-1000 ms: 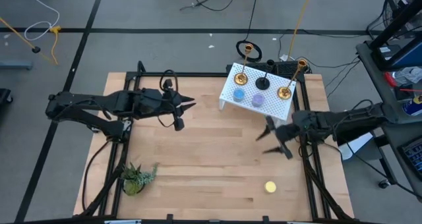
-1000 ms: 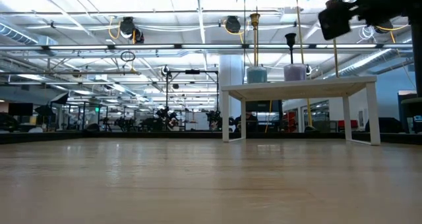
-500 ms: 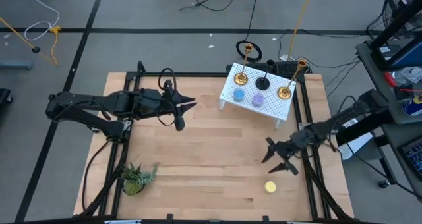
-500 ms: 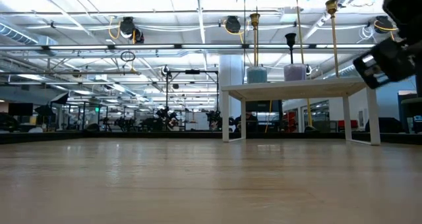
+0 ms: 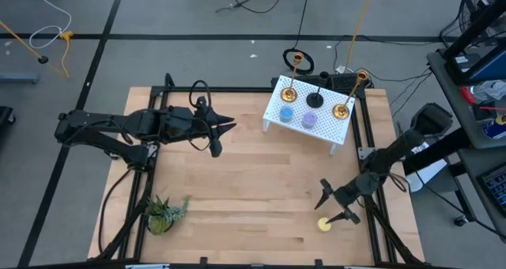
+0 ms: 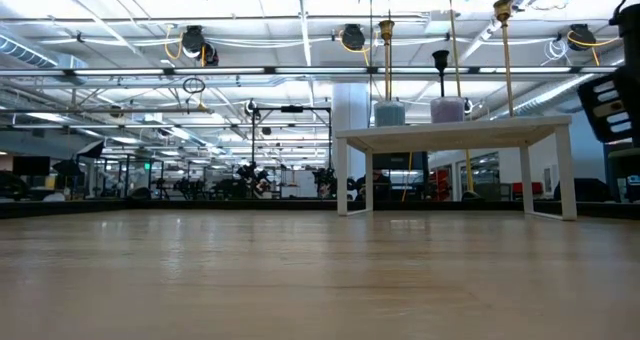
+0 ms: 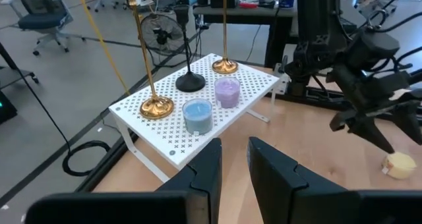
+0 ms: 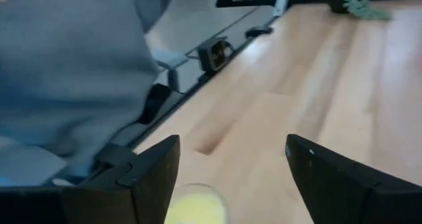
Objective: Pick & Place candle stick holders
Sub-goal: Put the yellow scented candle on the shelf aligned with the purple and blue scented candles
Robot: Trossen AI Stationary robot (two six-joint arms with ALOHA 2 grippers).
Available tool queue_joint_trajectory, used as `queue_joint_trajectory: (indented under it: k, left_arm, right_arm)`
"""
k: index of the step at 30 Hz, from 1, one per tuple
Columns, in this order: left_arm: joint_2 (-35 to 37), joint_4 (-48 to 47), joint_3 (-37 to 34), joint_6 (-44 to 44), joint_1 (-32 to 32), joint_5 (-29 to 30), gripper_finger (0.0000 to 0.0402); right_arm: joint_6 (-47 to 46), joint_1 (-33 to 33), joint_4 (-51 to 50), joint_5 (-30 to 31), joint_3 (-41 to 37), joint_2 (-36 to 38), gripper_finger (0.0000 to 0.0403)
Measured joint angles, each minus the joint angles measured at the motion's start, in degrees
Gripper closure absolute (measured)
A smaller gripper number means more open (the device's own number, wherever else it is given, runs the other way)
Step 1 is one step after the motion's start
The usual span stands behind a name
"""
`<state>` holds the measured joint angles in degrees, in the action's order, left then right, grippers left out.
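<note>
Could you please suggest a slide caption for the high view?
Right end effector open above the yellow holder; five holders sit on the white stand; left end effector waits.

Two shiny brass candle stick holders with round bases point(image 5: 288, 92) point(image 5: 341, 110), a slim-stemmed black round-based holder point(image 5: 315, 100), a low round blue holder point(image 5: 286, 111) and a lilac one point(image 5: 309, 120) stand upright together, while the low round yellow holder point(image 5: 324, 224) lies apart on bare wood.
</note>
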<state>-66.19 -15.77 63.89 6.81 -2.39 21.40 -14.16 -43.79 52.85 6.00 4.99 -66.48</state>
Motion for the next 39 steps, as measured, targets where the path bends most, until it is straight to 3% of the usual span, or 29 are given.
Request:
queue_joint_trajectory:
  k: [5, 14, 18, 22, 30, 33, 39]
  left_arm:
    - [0.0, 0.1, 0.0, 0.0, 0.0, -0.1, 0.0321]
    - [0.0, 1.1, 0.0, 0.2, 0.0, -0.1, 0.0321]
    - [0.0, 1.8, 0.0, 0.2, 0.0, -0.1, 0.0321]
    - [0.0, 2.4, 0.0, 0.1, 0.0, -0.3, 0.0321]
    - [0.0, 2.4, 0.0, -0.5, 0.0, -0.4, 0.0321]
    - [0.0, 2.4, 0.0, -0.6, 0.0, -0.4, 0.0321]
    - [0.0, 2.3, 0.0, -0.6, 0.0, -0.5, 0.0321]
  right_arm:
    - [0.2, -2.3, 7.7, -0.2, 1.9, -8.3, 0.0112]
    - [-0.3, -4.4, 10.1, -3.0, 6.3, -21.1, 0.0108]
    - [1.8, -5.3, 6.6, -2.1, 6.3, -23.0, 0.0108]
    - [3.8, -5.2, 5.9, 3.1, 6.3, -23.7, 0.0108]
    - [0.6, -5.4, 4.7, 3.0, 6.3, -28.0, 0.0108]
    - [2.2, -5.0, 6.0, 5.5, 6.4, -29.9, 0.011]
    - [1.6, -3.7, 9.0, 7.3, 6.3, -31.2, 0.0151]
